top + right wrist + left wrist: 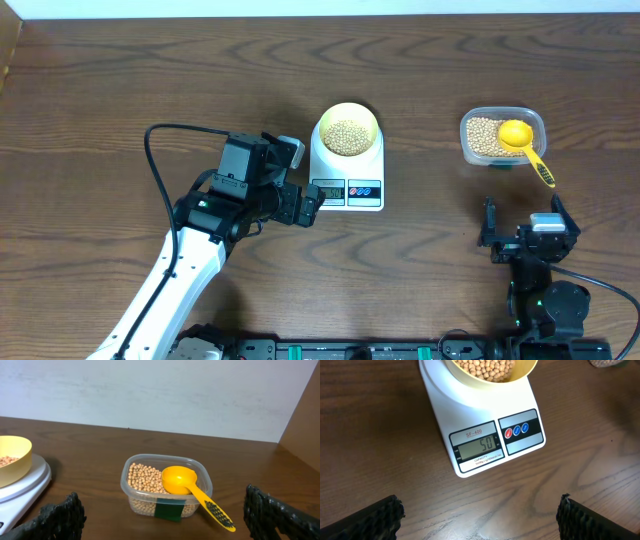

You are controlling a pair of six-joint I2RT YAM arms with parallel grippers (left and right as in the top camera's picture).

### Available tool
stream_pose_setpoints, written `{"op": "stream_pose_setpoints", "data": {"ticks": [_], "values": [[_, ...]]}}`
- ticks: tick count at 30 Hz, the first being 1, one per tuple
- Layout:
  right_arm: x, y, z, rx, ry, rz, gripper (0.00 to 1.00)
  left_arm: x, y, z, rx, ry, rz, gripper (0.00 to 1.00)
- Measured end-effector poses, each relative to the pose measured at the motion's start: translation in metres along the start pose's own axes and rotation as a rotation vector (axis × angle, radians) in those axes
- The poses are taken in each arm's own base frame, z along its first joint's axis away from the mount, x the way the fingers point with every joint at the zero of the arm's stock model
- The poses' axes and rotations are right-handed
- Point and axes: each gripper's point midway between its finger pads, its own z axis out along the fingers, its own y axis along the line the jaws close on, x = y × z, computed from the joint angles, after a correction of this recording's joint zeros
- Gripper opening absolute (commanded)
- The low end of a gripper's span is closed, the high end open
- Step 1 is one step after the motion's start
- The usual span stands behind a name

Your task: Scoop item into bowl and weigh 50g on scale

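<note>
Your left gripper [480,510]: wide, empty | your right gripper [161,507]: wide, empty | pale-yellow round bowl [526,371] on white digital scale [470,407]: cropped in left wrist view

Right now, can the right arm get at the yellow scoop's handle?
Probably yes. The right gripper is open and empty, facing the clear tub. The scoop lies in the tub with its handle jutting over the near rim toward the gripper, and only bare table lies between.
</note>
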Motion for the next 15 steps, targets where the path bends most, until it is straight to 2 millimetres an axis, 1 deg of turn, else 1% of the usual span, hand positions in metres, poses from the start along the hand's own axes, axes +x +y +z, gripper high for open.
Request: {"op": "stream_pose_setpoints", "data": {"ticks": [12, 15], "values": [[-0.0029, 0.0002, 0.0003, -0.002, -0.016, 0.000, 0.99, 0.0000, -0.0001, 0.0000, 0.000, 0.000, 0.000, 1.00], [0.0001, 0.0006, 0.0015, -0.001, -0.019, 0.000, 0.99, 0.0000, -0.0001, 0.0000, 0.000, 0.000, 0.000, 1.00]]}}
